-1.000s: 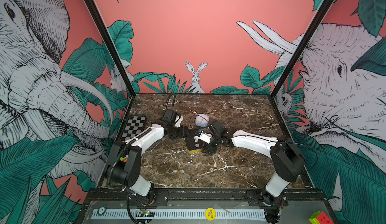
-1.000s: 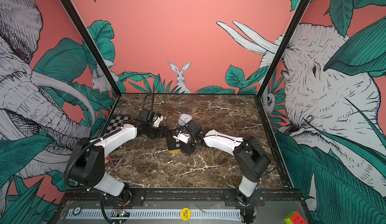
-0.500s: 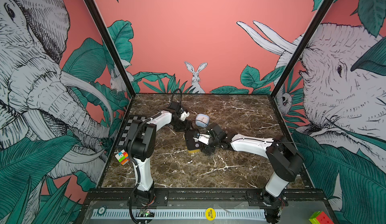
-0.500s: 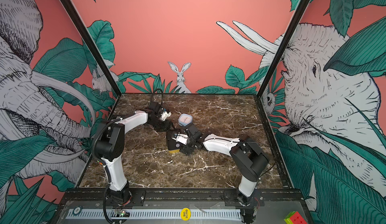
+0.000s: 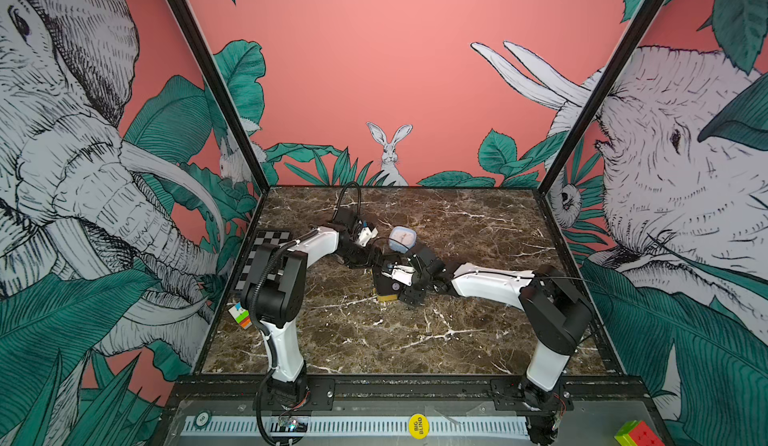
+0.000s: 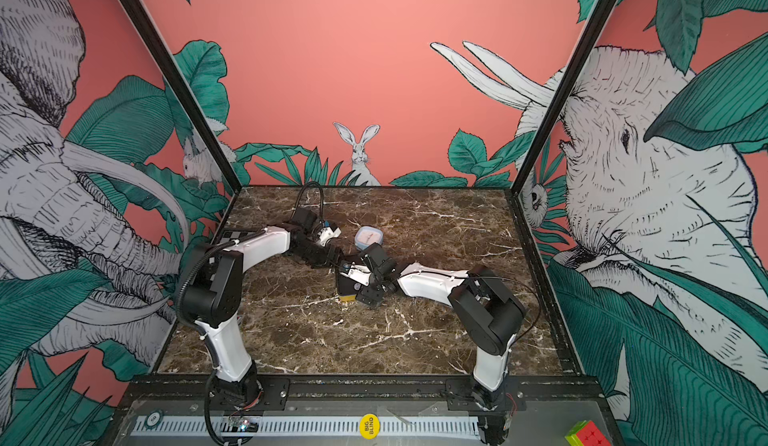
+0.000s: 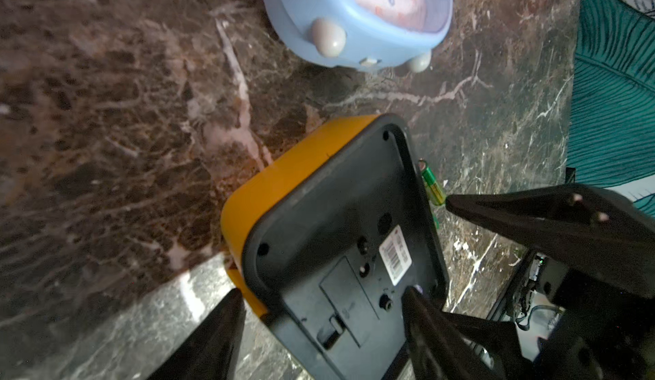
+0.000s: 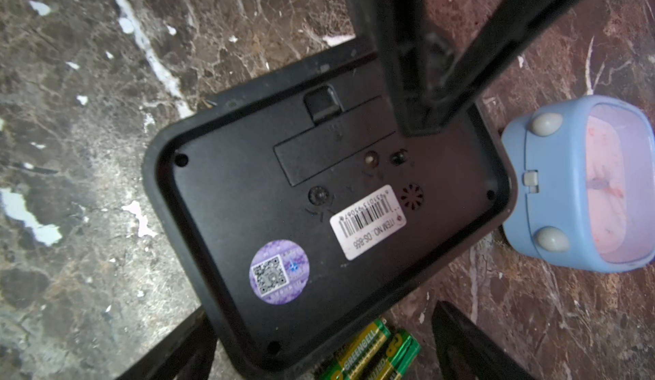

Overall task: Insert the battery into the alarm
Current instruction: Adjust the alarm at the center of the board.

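The alarm (image 5: 387, 288) (image 6: 348, 288) is a yellow clock lying face down, black back up (image 8: 290, 197) (image 7: 336, 218). Its battery cover (image 8: 333, 140) sits shut. Two green-and-gold batteries (image 8: 368, 353) lie on the marble against the alarm's edge; one battery (image 7: 433, 183) shows in the left wrist view. My left gripper (image 7: 324, 311) (image 5: 378, 261) (image 6: 338, 259) is open, one fingertip beside the yellow side and the other over the black back. My right gripper (image 8: 319, 346) (image 5: 397, 286) (image 6: 359, 285) is open wide, straddling the alarm's corner and the batteries.
A blue clock (image 5: 402, 238) (image 6: 369, 236) (image 8: 581, 183) (image 7: 354, 13) lies just behind the alarm. A checkerboard (image 5: 266, 248) and a colour cube (image 5: 240, 315) sit at the table's left edge. Both arms meet at mid-table, fingers close together.
My left gripper has turned a little and shifted slightly at the alarm. The right gripper has stayed at the alarm.
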You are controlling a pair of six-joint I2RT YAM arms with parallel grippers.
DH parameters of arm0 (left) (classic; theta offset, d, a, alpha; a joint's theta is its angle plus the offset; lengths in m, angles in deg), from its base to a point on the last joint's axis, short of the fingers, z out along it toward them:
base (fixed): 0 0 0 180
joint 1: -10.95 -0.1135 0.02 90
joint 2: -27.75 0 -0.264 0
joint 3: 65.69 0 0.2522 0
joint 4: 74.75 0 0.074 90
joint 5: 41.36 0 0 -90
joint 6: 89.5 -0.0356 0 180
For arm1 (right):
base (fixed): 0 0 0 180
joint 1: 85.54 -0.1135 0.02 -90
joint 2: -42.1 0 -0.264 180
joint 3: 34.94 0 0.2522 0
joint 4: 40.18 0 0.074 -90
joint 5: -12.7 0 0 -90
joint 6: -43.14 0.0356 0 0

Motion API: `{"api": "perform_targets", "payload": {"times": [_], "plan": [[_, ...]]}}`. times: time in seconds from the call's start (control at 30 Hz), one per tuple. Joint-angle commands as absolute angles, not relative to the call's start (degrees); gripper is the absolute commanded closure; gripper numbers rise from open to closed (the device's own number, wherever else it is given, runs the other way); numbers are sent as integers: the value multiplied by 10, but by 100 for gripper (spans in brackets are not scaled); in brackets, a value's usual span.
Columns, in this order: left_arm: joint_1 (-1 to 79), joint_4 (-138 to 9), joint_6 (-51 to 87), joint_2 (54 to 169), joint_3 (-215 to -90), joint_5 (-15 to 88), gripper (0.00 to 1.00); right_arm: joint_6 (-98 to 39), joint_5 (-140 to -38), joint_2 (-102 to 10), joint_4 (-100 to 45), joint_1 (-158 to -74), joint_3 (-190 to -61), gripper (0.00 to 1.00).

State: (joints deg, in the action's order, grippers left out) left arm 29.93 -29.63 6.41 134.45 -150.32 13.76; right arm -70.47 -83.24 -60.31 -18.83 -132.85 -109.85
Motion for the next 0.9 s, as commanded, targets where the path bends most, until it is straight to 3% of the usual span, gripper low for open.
{"api": "perform_targets", "payload": {"times": [0.0, 0.3, 0.87], "plan": [[294, -315, 57, 1315, -1510, 137, 28, -722, -863, -596, -190, -1326, -1097, 9], [294, -293, 33, 1372, -1593, 119, 28, -746, -927, -619, -162, -1326, -1119, 13], [280, -313, 20, 1356, -1534, 108, 29, -767, -922, -681, -160, -1313, -1184, 21]]}}
